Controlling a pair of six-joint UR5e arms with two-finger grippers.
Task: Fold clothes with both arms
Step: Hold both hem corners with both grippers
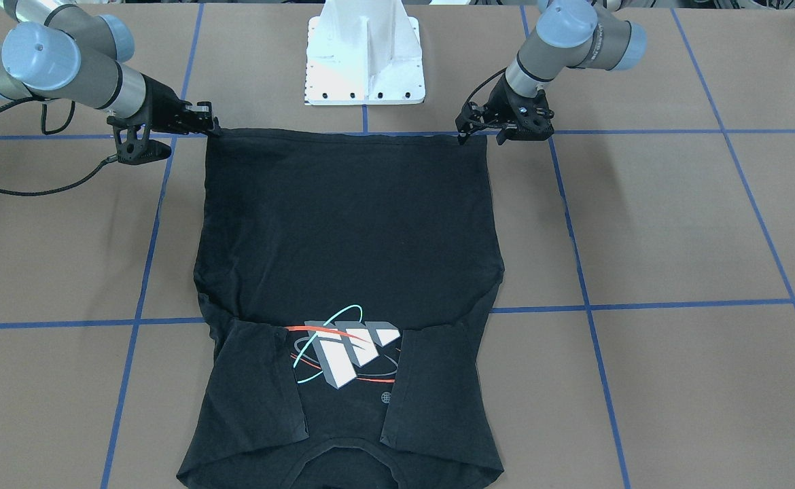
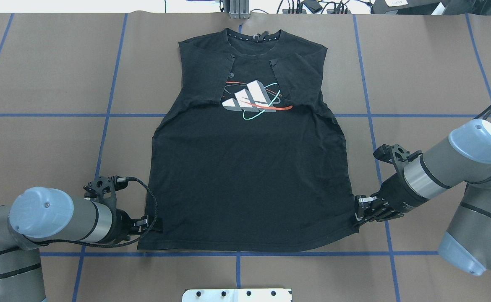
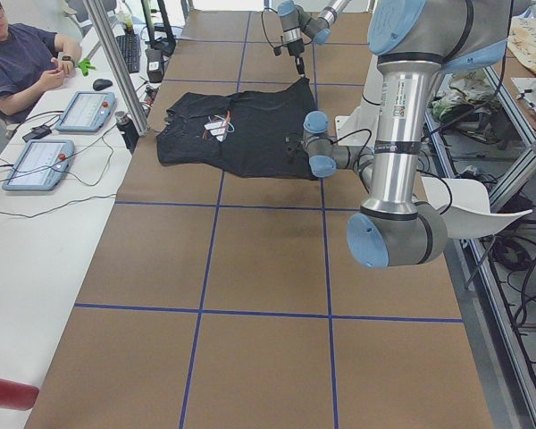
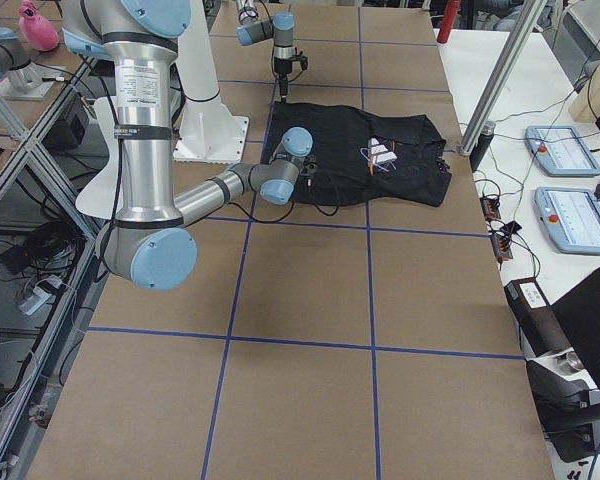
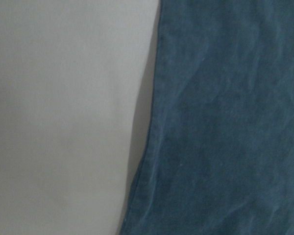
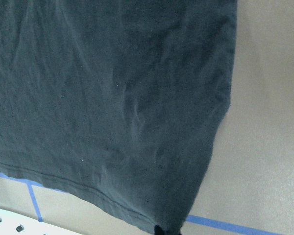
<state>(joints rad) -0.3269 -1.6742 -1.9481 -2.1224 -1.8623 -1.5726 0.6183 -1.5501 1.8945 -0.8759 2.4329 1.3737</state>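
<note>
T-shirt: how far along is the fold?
Done: both sleeves are folded in over the graphic. In hand: only the right gripper seems to pinch a hem corner of the T-shirt. Left: bring the hem up to the collar.

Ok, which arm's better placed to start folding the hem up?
Right, marginally: both the left pincer and right pincer sit at hem corners of the T-shirt, but only the right wrist view shows a fingertip on the cloth.
</note>
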